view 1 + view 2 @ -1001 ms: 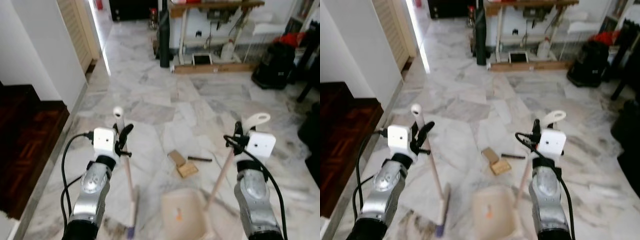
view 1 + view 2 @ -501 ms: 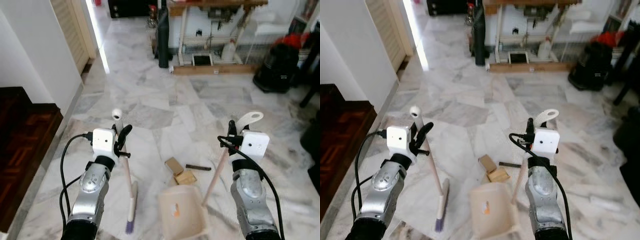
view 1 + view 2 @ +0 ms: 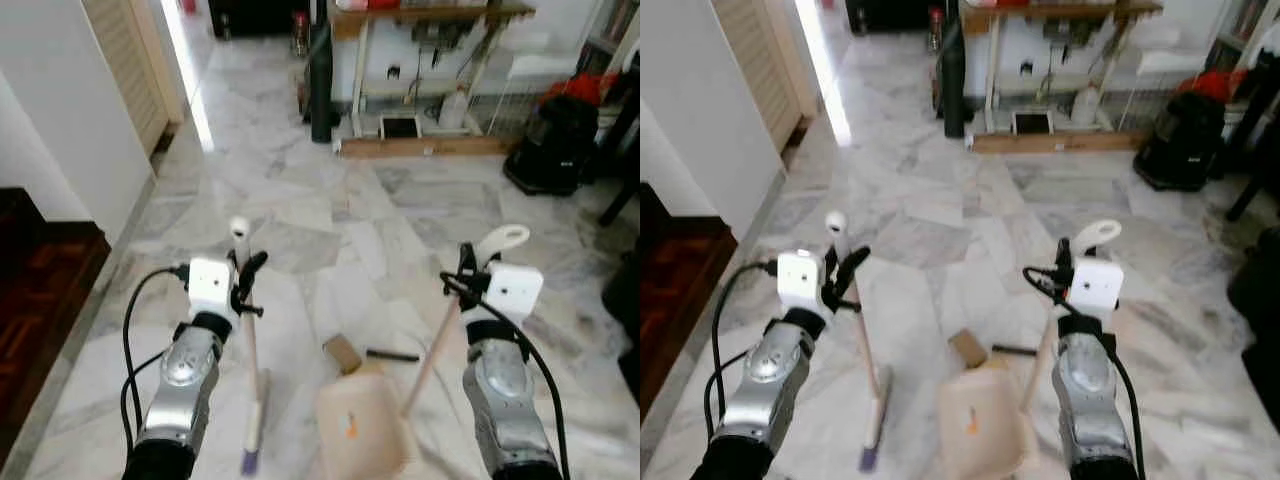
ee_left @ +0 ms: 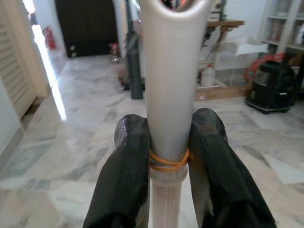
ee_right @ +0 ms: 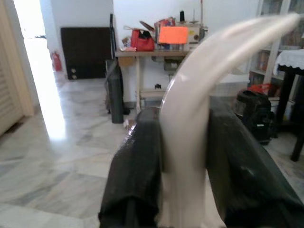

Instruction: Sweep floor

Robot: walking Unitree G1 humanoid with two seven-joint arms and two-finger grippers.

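Note:
My left gripper is shut on the pale broom handle, just below its top. The broom head rests on the marble floor in front of me. In the left wrist view both fingers press the broom handle. My right gripper is shut on the cream dustpan handle. Its pole slants down to the beige dustpan on the floor between my arms. A small cardboard piece and a black stick lie right at the pan's front edge.
A white wall and a dark wooden step stand to the left. Ahead are a wooden table with clutter under it, a tall dark object and a black bag at the right. Open marble floor lies between.
The camera has moved forward. The dustpan has come up to the debris, and the flat tan piece that lay before it no longer shows. Both grips are unchanged.

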